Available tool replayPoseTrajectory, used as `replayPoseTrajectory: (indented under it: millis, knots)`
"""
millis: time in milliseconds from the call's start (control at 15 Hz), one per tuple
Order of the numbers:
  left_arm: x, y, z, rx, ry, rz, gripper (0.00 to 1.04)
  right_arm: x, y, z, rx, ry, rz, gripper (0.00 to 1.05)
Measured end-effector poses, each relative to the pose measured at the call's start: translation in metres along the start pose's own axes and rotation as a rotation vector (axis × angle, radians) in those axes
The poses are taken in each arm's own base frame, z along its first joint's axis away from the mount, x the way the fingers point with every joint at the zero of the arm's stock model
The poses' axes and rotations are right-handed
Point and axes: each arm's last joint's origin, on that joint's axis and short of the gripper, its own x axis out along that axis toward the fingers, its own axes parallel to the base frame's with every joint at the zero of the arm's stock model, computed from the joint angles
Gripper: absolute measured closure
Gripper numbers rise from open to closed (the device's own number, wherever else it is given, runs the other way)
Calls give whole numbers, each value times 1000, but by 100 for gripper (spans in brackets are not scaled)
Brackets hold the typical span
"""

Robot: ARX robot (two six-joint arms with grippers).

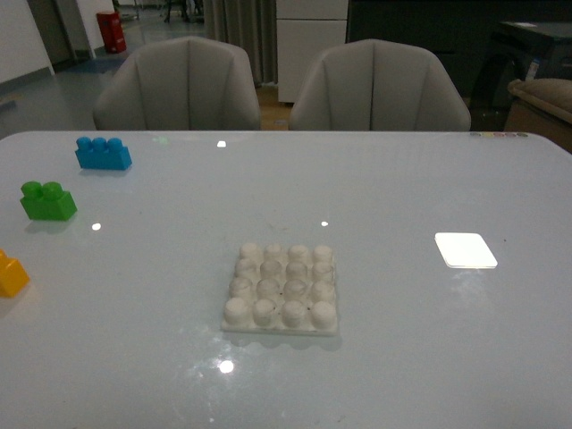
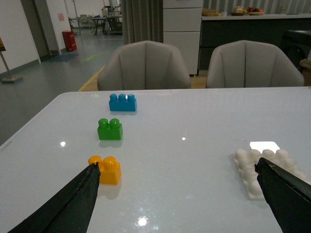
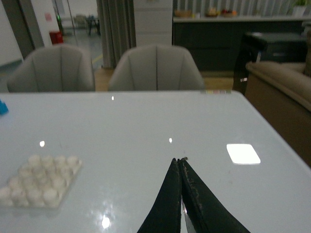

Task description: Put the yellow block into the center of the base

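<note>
The yellow block [image 2: 106, 170] is a small yellow-orange brick of smooth, shiny plastic, with a boxy body and two rounded studs side by side on top. It sits upright at the left side of the bench [image 1: 402, 179], the nearest of three bricks in a loose row, and the front view cuts it off at the edge. Beyond it stand a green two-stud brick [image 1: 47, 201] and then a blue three-stud brick [image 1: 103, 153], both of the same glossy plastic. The base [image 1: 281, 289] lies flat near the middle of the bench, well apart from the block; it is a square white plate carrying four rows of four domed white studs, none of them covered. The bench top is pale and glassy, mirroring ceiling lights. The left fingers [image 2: 73, 199], dark and tapered, are spread wide, one tip just beside the block, though contact cannot be told. The right fingers [image 3: 170, 204] are pressed together to a point, holding nothing
</note>
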Motion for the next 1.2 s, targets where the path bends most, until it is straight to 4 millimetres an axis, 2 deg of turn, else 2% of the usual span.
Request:
replayPoseTrajectory:
  millis: [67,133,533,600,1067,1133,1200]
  knots:
    - [0,0,0,0,0,0,7,-7,0,-6,0,52,2,103]
    - [0,0,0,0,0,0,7,-10,0,-1,0,-10,0,103]
    - [0,0,0,0,0,0,7,-10,0,-3,-1,7,0,103]
    - [0,0,0,0,0,0,7,-10,0,-3,-3,7,0,97]
    - [0,0,0,0,0,0,7,-10,0,-3,-3,7,0,11]
    - [0,0,-1,-4,20,2,7,-10,0,-3,-2,7,0,4]
    - [0,1,-3,-33,191,7,7,-10,0,-3,-3,7,0,8]
